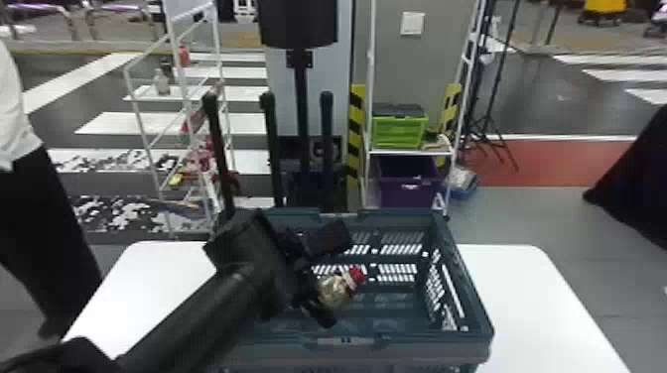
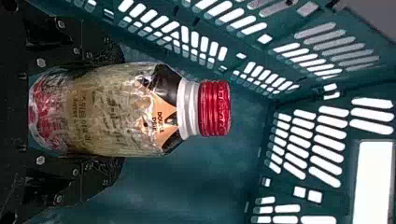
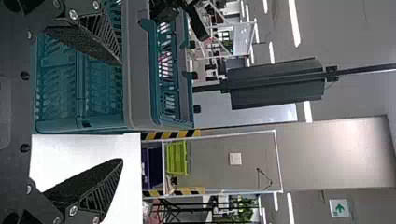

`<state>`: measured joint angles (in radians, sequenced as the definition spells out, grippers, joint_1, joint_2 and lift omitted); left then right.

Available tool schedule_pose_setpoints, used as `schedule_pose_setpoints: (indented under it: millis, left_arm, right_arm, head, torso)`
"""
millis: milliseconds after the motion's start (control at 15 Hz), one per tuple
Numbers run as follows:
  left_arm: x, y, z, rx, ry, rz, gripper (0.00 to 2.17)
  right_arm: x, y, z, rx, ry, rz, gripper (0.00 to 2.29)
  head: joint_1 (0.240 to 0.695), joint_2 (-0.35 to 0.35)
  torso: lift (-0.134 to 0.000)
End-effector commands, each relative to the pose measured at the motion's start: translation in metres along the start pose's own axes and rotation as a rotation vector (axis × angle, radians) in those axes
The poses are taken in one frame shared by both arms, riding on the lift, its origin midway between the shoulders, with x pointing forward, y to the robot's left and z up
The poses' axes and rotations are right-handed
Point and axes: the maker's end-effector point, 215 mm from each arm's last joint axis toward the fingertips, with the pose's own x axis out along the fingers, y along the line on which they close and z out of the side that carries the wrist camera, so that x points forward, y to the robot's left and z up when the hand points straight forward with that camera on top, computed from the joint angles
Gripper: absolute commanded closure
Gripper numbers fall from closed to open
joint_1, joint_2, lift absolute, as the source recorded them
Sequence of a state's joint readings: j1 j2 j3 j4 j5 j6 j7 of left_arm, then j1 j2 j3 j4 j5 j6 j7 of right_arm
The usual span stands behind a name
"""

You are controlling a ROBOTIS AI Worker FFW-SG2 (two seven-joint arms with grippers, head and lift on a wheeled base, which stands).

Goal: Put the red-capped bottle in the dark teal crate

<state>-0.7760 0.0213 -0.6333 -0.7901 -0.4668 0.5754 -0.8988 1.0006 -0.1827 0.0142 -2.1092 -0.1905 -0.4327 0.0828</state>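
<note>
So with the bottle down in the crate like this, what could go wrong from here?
Two risks, as I see it. The red-capped bottle is leaning over on its side at the left pincer, so it may roll or knock a wall once freed. And the left arm crosses the left side of the dark teal crate, so backing out low could catch the rim and drag it.

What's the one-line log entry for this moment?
left gripper: jaws closed on red-capped bottle | position: over dark teal crate floor | right gripper: jaws open, outside crate
</note>
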Motion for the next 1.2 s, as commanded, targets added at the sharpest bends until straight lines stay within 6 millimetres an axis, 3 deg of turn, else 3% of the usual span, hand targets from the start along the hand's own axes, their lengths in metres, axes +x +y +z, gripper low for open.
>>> schedule_pose_setpoints:
  millis: [0, 67, 200, 267, 400, 600, 800, 1000, 1133]
  left_arm:
    - [0.002, 0.0, -0.003, 0.007, 0.009, 0.007, 2.05]
    - [0.002, 0.003, -0.002, 0.009, 0.007, 0.022, 1.71]
    - [0.002, 0.002, 0.003, 0.007, -0.007, 0.028, 0.24]
    - [0.001, 0.003, 0.005, 0.005, -0.01, 0.033, 0.0]
    - [-0.004, 0.005, 0.006, -0.014, -0.009, 0.048, 0.0]
    - [-0.031, 0.019, 0.011, -0.076, -0.025, 0.107, 0.01]
    - [-0.091, 0.047, 0.012, -0.235, -0.132, 0.186, 0.02]
    - [-0.152, 0.059, 0.01, -0.401, -0.316, 0.221, 0.03]
    - [-0.193, 0.067, -0.009, -0.503, -0.448, 0.276, 0.04]
  right_arm:
    - [0.0, 0.0, 0.0, 0.0, -0.001, -0.001, 0.15]
    - [0.0, -0.001, 0.0, 0.001, -0.001, -0.002, 0.15]
    - [0.0, -0.001, 0.0, 0.002, -0.002, -0.004, 0.15]
    - [0.0, -0.001, 0.0, 0.002, -0.002, -0.004, 0.15]
    - [0.0, -0.001, 0.003, 0.002, -0.011, -0.005, 0.15]
    - [-0.001, -0.001, 0.003, 0.001, -0.01, -0.006, 0.15]
    - [-0.001, -0.002, 0.003, 0.0, -0.01, -0.007, 0.15]
    - [-0.001, -0.002, 0.003, 0.001, -0.008, -0.006, 0.15]
    - [-0.001, -0.002, 0.002, -0.001, -0.005, -0.006, 0.15]
  head:
    - [0.499, 0.0]
    - [0.499, 0.0]
    - [0.499, 0.0]
    - [0.499, 0.0]
    - [0.499, 0.0]
    - [0.499, 0.0]
    - [0.499, 0.0]
    - [0.499, 0.0]
    - [0.499, 0.0]
  torso:
    - [0.0]
    - [0.0]
    - [0.0]
    - [0.0]
    - [0.0]
    - [0.0]
    - [0.0]
    - [0.0]
    - [0.0]
